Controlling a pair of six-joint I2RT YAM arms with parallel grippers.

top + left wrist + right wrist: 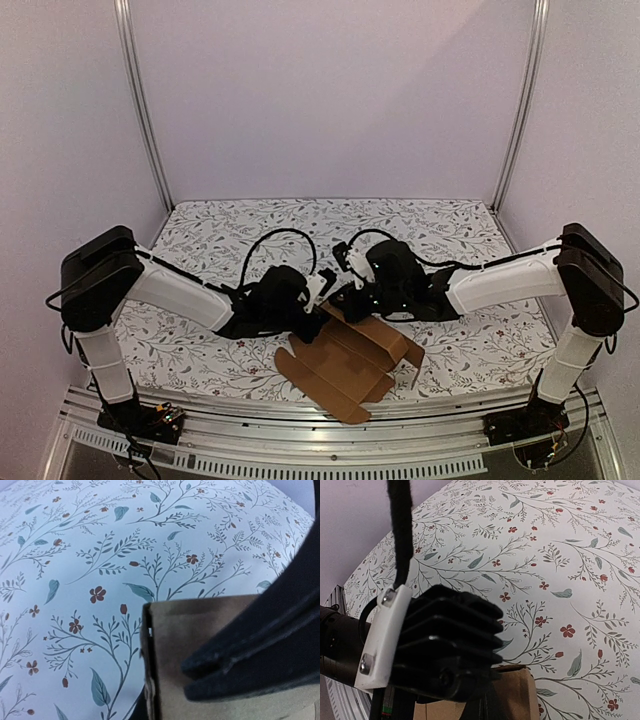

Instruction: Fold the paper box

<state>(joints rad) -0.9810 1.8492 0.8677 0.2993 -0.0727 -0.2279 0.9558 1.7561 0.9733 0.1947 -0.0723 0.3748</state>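
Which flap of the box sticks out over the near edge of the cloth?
The nearest flap, lowest in the top view; the other flaps end inside the cloth.

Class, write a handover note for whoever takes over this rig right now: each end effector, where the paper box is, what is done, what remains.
Left end effector: shut, against a raised panel of the paper box; a pinch cannot be confirmed.
Right end effector: shut, at the box's far edge, facing the left one.
Box: middle of the near table edge.
Done: far panels raised.
To do: near flaps lie flat; box not closed.
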